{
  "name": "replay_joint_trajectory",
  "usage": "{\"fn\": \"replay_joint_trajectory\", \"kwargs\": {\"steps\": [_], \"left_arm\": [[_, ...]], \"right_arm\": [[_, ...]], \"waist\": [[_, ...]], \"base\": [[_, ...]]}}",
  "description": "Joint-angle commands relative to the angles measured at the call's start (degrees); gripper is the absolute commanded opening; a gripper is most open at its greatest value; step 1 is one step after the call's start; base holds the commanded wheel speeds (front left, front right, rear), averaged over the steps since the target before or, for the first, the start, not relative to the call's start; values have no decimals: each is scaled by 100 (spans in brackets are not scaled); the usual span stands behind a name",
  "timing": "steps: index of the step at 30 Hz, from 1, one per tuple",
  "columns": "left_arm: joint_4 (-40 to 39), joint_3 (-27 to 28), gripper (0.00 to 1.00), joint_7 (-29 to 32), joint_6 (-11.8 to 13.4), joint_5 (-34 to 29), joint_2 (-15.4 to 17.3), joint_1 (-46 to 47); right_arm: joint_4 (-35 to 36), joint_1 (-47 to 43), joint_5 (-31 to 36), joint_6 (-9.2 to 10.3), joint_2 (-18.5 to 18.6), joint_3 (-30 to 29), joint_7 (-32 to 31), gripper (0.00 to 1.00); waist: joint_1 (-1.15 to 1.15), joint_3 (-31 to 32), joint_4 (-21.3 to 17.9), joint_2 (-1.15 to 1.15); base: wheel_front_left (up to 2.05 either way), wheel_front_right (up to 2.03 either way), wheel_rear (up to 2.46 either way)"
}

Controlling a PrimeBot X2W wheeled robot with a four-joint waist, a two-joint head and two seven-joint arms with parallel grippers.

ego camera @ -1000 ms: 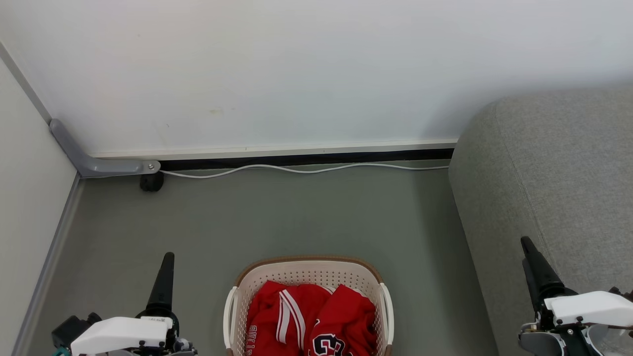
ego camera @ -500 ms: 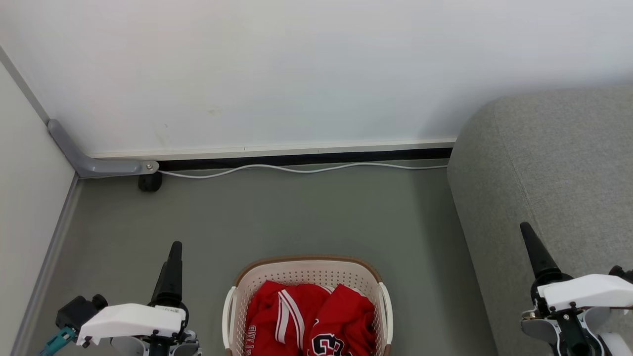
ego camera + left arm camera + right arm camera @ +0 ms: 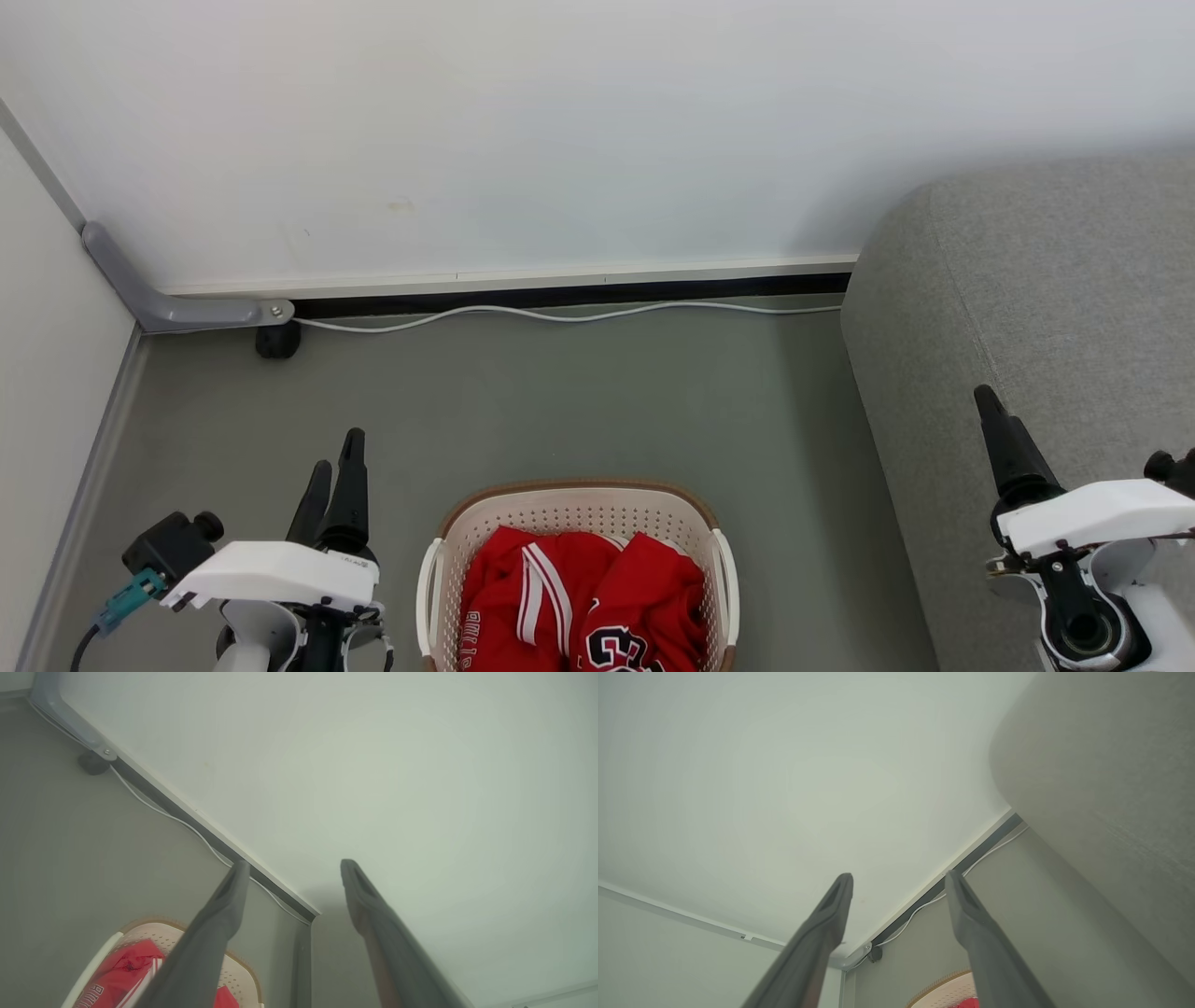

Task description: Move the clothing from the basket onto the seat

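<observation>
The basket [image 3: 579, 489], cream perforated plastic with a brown rim, stands on the grey floor at the bottom centre of the head view. Red clothing [image 3: 569, 607] with white stripes and letters lies bunched inside it. The seat [image 3: 1046, 299], a grey fabric sofa, rises on the right. My left gripper [image 3: 335, 460] hovers open left of the basket, above the floor. My right gripper [image 3: 986, 399] is open over the seat's edge, right of the basket. In the left wrist view the open left gripper [image 3: 294, 863] points at the wall, with the basket [image 3: 100, 961] and clothing [image 3: 126, 970] below left.
A white cable [image 3: 560, 316] runs along the base of the white wall. A grey bracket [image 3: 177, 311] and a black foot [image 3: 276, 342] sit in the far left corner. A pale panel [image 3: 47, 373] bounds the left side. Grey floor [image 3: 579, 401] lies between basket and wall.
Both grippers have moved up the head view, away from its bottom edge. The left one has turned so both its fingers show. The basket and clothing stay put.
</observation>
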State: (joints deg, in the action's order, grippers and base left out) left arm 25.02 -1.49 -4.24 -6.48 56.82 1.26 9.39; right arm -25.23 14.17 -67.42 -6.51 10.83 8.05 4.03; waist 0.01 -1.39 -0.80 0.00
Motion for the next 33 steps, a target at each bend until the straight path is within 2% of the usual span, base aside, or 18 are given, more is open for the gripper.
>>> {"fn": "replay_joint_trajectory", "kwargs": {"steps": [1,24,33], "left_arm": [[-97,34,100,-74,23,-222,92,400],[188,-309,100,-479,387,-2196,120,783],[237,-379,100,-614,498,-2843,130,862]], "right_arm": [[84,329,167,-50,145,97,98,100],[-247,894,1756,-69,576,932,502,100],[-449,983,2304,-76,640,931,637,100]], "waist": [[-1,-6,-3,0],[-1,-57,-36,0],[-1,-72,-52,0]], "base": [[0,0,0],[0,0,0],[0,0,0]]}}
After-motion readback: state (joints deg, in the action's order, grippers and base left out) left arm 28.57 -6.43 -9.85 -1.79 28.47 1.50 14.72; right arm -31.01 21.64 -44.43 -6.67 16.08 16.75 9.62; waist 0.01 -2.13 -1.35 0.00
